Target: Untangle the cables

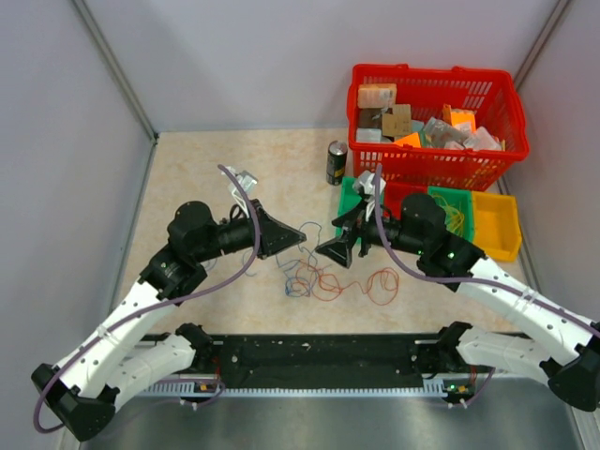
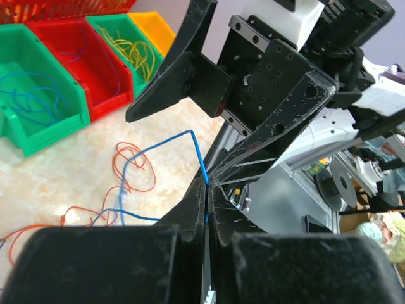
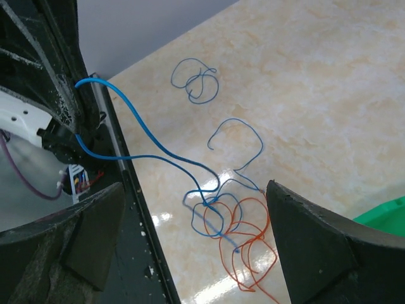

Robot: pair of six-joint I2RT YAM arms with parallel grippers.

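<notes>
The worktop (image 1: 206, 178) is a pale beige, marbled slab. Near its front middle lies a loose tangle of thin blue and orange cables (image 1: 323, 279), with one orange loop just to the right. Toward the back right stand a dark can (image 1: 337, 162), a red basket (image 1: 441, 169) and, before it, a row of small bins (image 1: 495, 220): green, red, green, yellow.
</notes>
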